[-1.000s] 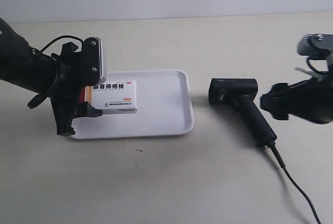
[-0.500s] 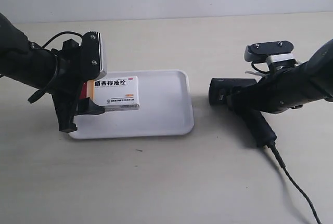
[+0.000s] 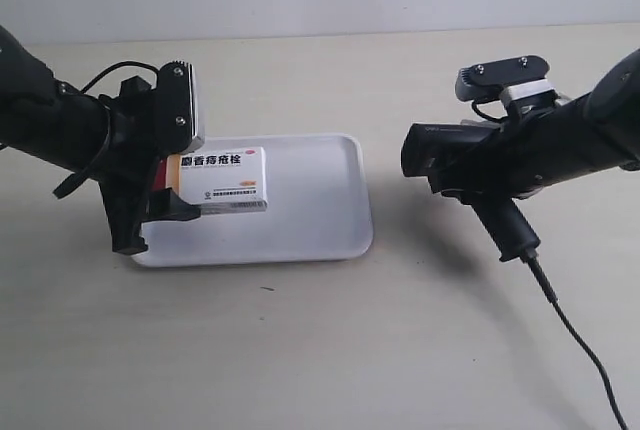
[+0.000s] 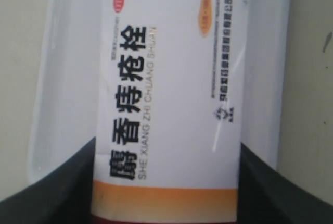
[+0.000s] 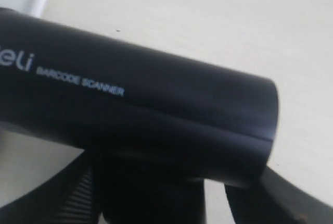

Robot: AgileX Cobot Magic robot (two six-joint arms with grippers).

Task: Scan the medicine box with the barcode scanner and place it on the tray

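Exterior view: a pale counter (image 3: 320, 350) carries a white tray (image 3: 310, 210) with a low raised rim, lying left of centre; nothing rests flat on the tray floor that can be seen; the medicine box (image 3: 222, 179) is held over the tray's left part, its printed face toward the camera, its left end clamped in the end effector (image 3: 160, 190) of the arm at this view's left; whether the box's lower edge touches the tray cannot be told; the right half of the tray is bare, and its right rim sits only a narrow gap from the barcode scanner (image 3: 470, 175); the scanner is in the grip of the arm at this view's right, its boxy head pointing toward the tray and its handle slanting down to the right; a black cable (image 3: 575, 335) trails from the handle base across the counter to the lower right corner; the front strip of counter below the tray lies open.

Left wrist view: the medicine box (image 4: 169, 104) fills the middle, black lettering running along it, an orange band at the held end; the left end effector (image 4: 166, 203) is closed on that end, 1 dark finger (image 4: 57, 187) on each side; the tray (image 4: 49, 78) shows behind the box, counter beyond both rims.

Right wrist view: the barcode scanner (image 5: 140, 109) lies close across the picture, white lettering on its black head; the right end effector (image 5: 156, 203) holds it from below; bare counter (image 5: 208, 21) lies beyond.
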